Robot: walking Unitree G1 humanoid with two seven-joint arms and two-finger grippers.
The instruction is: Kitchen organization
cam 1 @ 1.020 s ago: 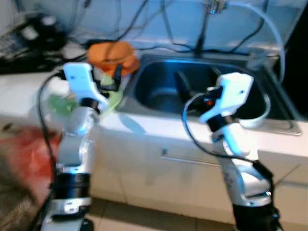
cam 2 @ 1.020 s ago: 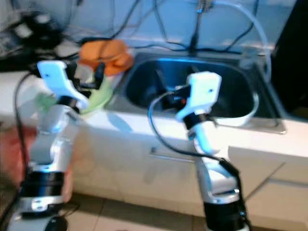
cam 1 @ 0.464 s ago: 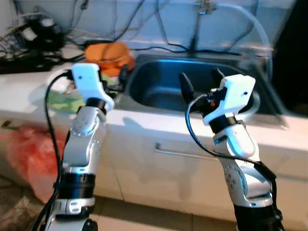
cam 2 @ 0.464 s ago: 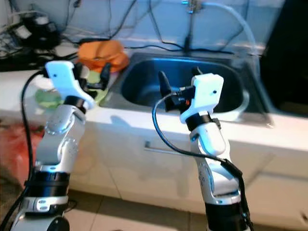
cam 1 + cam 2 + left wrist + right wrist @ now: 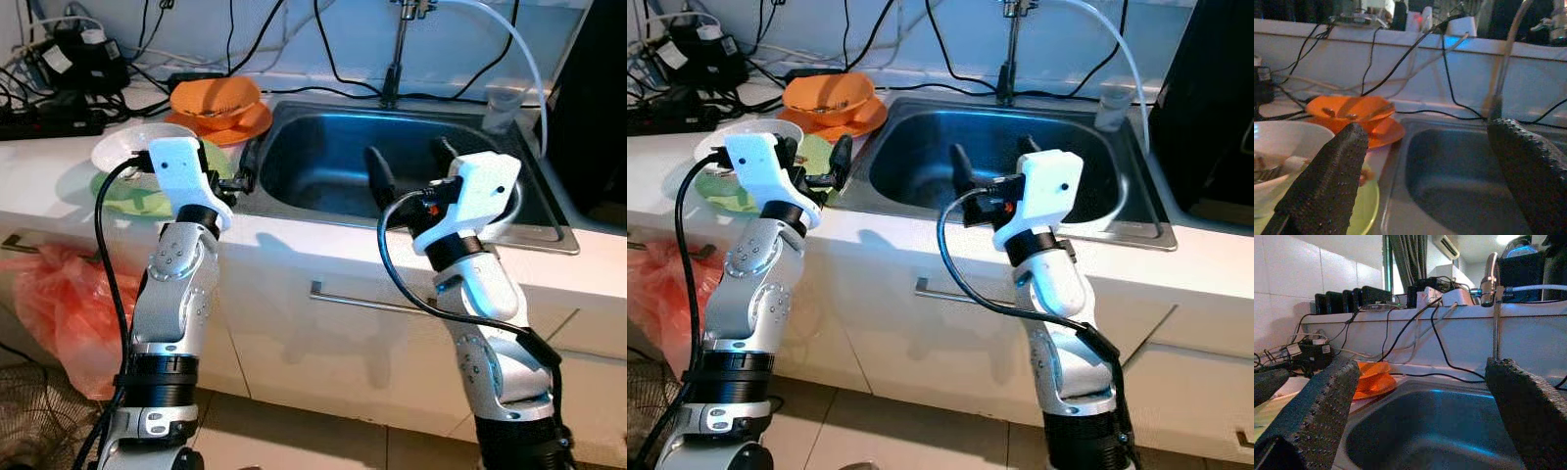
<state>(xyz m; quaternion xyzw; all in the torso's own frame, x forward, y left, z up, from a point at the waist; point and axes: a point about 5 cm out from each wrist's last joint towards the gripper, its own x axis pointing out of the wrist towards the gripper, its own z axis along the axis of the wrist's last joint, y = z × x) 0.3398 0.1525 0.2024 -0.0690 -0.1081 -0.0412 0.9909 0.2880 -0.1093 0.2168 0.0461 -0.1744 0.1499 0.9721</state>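
Both silver arms are raised, elbows bent, before the white counter. The right gripper [image 5: 409, 168] hovers spread and empty over the stainless steel sink [image 5: 323, 186]. The left gripper [image 5: 820, 160], also spread and empty, hangs above the green plate [image 5: 132, 201] beside a white bowl [image 5: 122, 150], near the stacked orange bowls [image 5: 215, 99].

- Sink [image 5: 323, 176]: brushed metal, dull sheen.
- Orange bowls [image 5: 216, 100]: glossy plastic.
- Bench [image 5: 59, 176]: smooth white.
- Tool fingertips [image 5: 1327, 186]: black, rough, studded rubber.
- Red bag [image 5: 59, 313]: thin crinkled plastic.

Head views sharp, evenly lit, bluish cast; wrist views dimmer, softer (near fingers [image 5: 1327, 186] blurred).
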